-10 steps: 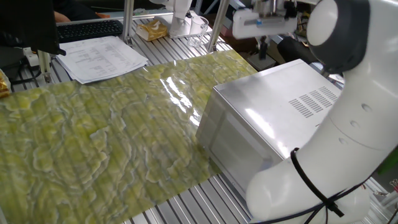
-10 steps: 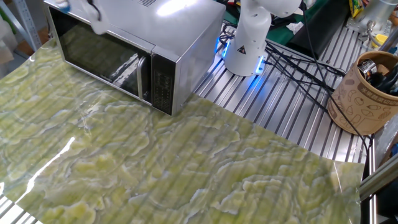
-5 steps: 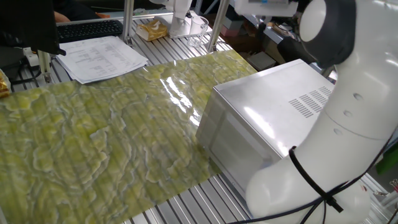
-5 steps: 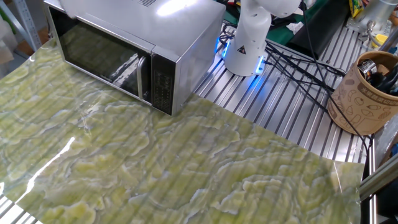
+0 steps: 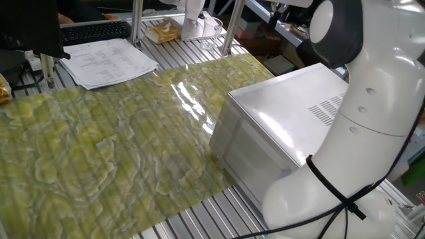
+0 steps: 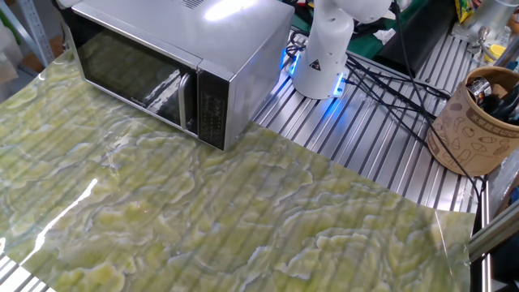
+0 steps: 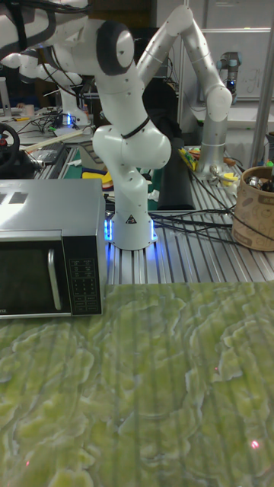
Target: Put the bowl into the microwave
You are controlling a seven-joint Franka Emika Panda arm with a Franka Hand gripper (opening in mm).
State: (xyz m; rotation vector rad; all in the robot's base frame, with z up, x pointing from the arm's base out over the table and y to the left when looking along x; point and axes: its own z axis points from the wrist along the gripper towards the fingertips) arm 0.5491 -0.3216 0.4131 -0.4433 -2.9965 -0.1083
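Note:
The microwave is a silver-grey box with vent slots on top, standing at the right of the green mat. Its dark glass door is closed, as the tall fixed view also shows. The bowl is not in any view. My arm rises over the microwave. My gripper is only just in view, at the top edge of the frame.
A green patterned mat covers the table. Papers and a keyboard lie at the far side. A brown cup of tools stands by the cables next to my base. A second white arm stands behind.
My gripper has risen from just above the microwave's far corner until it is at the top edge of the frame. The microwave has not moved.

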